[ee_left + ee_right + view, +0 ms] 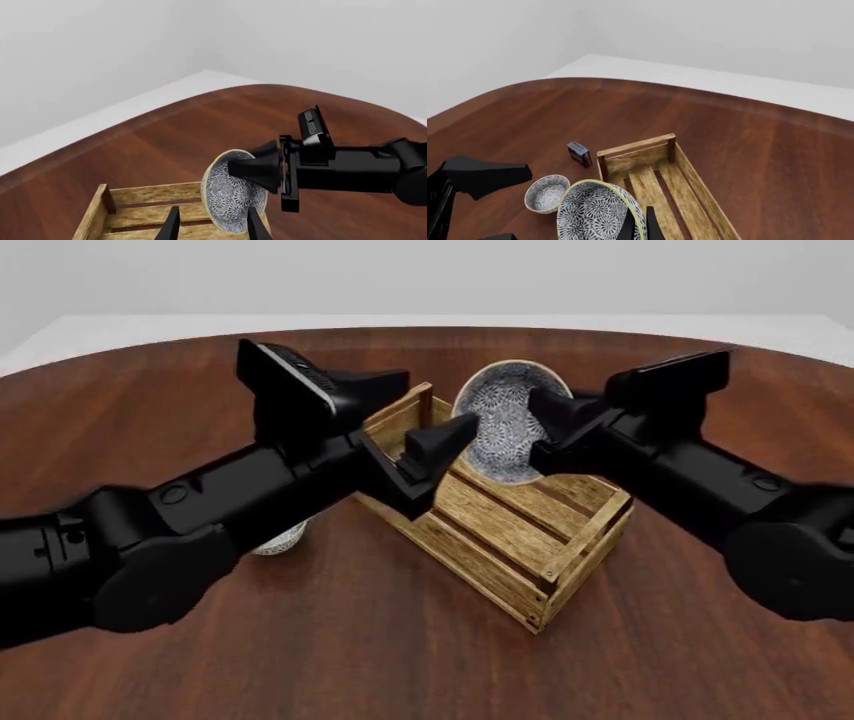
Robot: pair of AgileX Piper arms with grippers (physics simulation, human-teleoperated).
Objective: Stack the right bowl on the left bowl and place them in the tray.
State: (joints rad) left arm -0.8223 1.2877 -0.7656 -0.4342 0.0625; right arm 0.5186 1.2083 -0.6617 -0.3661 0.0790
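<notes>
My right gripper [537, 430] is shut on the rim of the right bowl [497, 425], a blue-and-white patterned bowl held tilted on its edge above the far end of the tray [534, 540]. In the right wrist view its fingertips [639, 226] pinch the bowl's rim [594, 212]. The left bowl [547, 192] sits upright on the table beside the tray and is mostly hidden under my left arm in the front view [283, 538]. My left gripper [447, 452] hangs open over the tray's near-left side, close to the held bowl [230, 197], with nothing between its fingers [172, 226].
The wooden slatted tray [657, 180] lies at a slant in the middle of the brown table. A small dark box with a blue top [580, 152] stands by the tray's far left corner. The table's curved far edge [200, 97] meets a white floor.
</notes>
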